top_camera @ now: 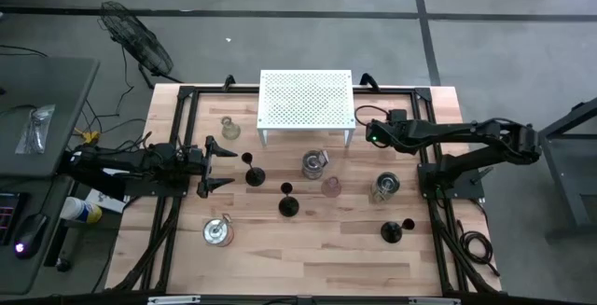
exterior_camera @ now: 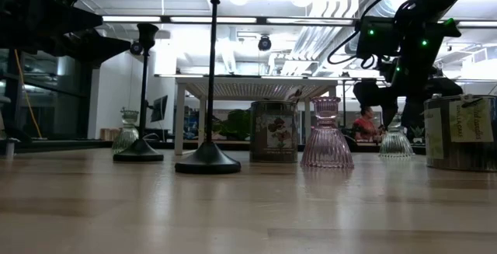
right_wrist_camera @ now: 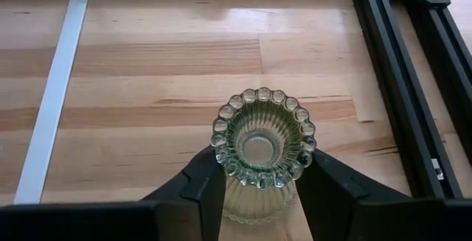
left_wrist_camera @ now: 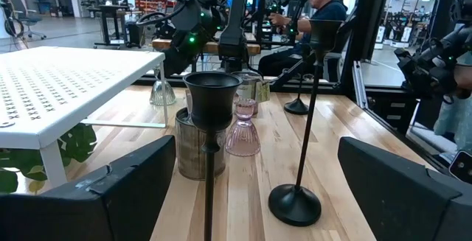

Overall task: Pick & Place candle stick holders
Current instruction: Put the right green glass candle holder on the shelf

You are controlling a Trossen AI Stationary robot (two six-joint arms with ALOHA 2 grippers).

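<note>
My left gripper (top_camera: 222, 166) is open at the table's left, level with the table. A black candle stick holder (top_camera: 252, 173) stands on its round base just beyond the fingertips; its cup (left_wrist_camera: 212, 99) shows between my spread fingers, untouched. My right gripper (top_camera: 370, 134) is by the white rack's right front leg, pointing down, shut on a squat clear ribbed glass holder (right_wrist_camera: 262, 141). Two more black holders (top_camera: 288, 204) (top_camera: 393, 231), a pinkish holder (top_camera: 331, 187) and a clear holder (top_camera: 229, 130) stand on the table. My right gripper pinches the ribbed glass holder's body (right_wrist_camera: 254, 200) below its beaded rim, one finger (right_wrist_camera: 205, 186) on each side. The fingers come from above, pointing down. The holder is upright, mouth up; in the low view its foot (exterior_camera: 396, 153) seems to stand on the table.
The white perforated rack (top_camera: 306, 100) stands at the far middle. A tin jar (top_camera: 315, 163), a labelled jar (top_camera: 384, 187) and a tin (top_camera: 217, 232) stand among the holders. Black frame rails (top_camera: 438, 202) run along both sides. A person sits beyond the table (left_wrist_camera: 324, 5).
</note>
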